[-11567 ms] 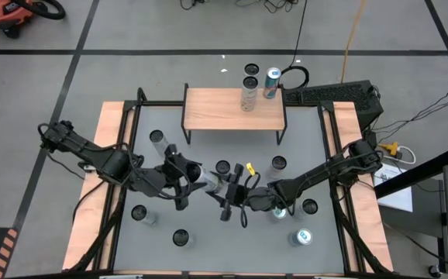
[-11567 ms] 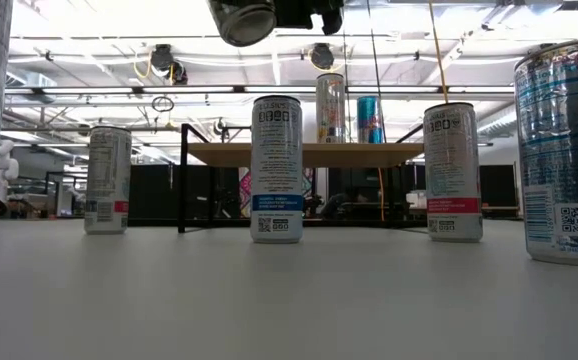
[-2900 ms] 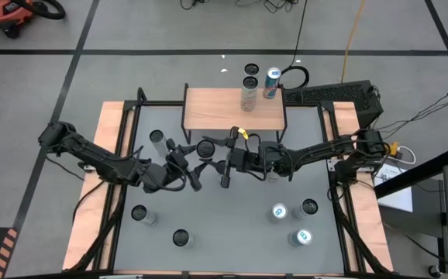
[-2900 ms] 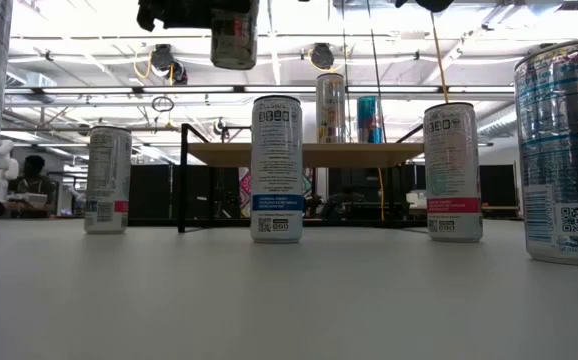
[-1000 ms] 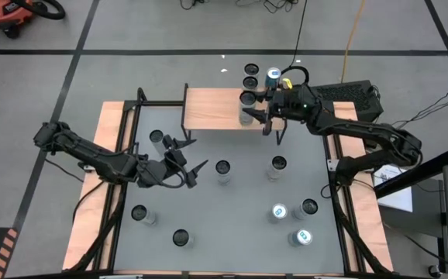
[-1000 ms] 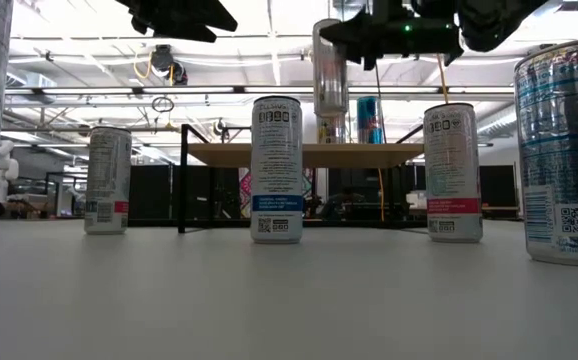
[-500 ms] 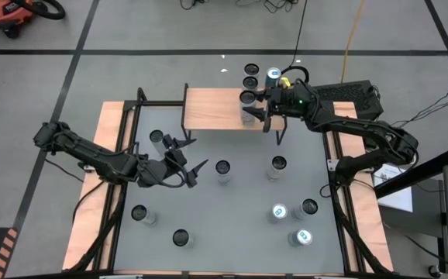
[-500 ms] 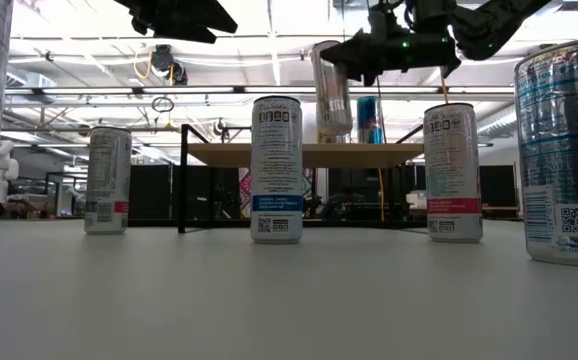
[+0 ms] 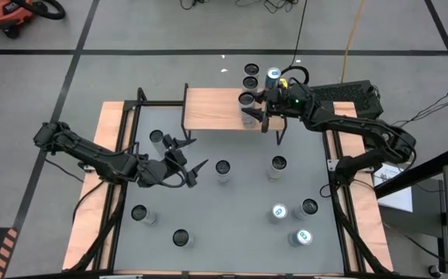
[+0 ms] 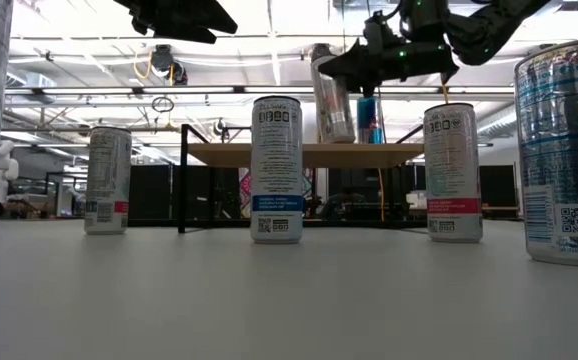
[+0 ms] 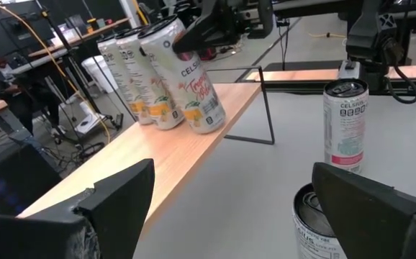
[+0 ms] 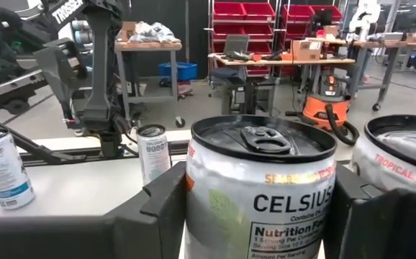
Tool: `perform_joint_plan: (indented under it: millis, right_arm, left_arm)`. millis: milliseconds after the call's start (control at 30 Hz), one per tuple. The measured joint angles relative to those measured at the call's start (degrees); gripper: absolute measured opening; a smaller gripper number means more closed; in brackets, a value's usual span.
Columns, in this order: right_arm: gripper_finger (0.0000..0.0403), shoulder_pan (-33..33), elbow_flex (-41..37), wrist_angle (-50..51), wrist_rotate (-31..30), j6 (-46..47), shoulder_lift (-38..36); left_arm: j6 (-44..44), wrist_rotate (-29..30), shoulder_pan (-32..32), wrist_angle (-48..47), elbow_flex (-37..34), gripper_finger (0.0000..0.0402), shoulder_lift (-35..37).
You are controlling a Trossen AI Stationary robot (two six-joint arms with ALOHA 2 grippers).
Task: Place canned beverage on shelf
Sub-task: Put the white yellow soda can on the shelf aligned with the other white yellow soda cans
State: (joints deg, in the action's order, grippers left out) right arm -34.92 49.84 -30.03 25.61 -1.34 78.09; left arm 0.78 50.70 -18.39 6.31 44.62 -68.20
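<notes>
White-and-orange tilted can (image 10: 333, 95) sits clamped in right gripper (image 9: 256, 111) fingers above the wooden shelf (image 9: 216, 108); left gripper (image 9: 191, 157) fingers apart.

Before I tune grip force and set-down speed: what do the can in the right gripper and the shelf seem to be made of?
The Celsius can in the right gripper looks like thin aluminium: dark metallic rim and pull-tab, glossy printed wall. The shelf top looks like light wood, matte with faint grain, though it could be laminate; its thin black legs look like painted metal rod.
</notes>
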Motion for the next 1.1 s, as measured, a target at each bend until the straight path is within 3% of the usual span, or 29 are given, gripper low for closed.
perform_joint_plan:
  millis: [300,700,1100]
  right_arm:
    - [0.0178,-0.01,0.07,0.12,0.02,-0.20,0.48]
    - [0.0226,-1.05,0.07,1.28,0.04,0.92,-0.16]
    - [0.0228,-1.06,0.00,1.89,-0.05,1.29,-0.76]
  left_arm:
    - [-0.35,0.02,0.00,-0.48,-0.02,0.0370,-0.02]
    - [-0.42,0.00,0.00,-0.96,-0.02,0.0370,-0.02]
    - [-0.44,0.02,0.00,-1.05,-0.02,0.0370,-0.02]
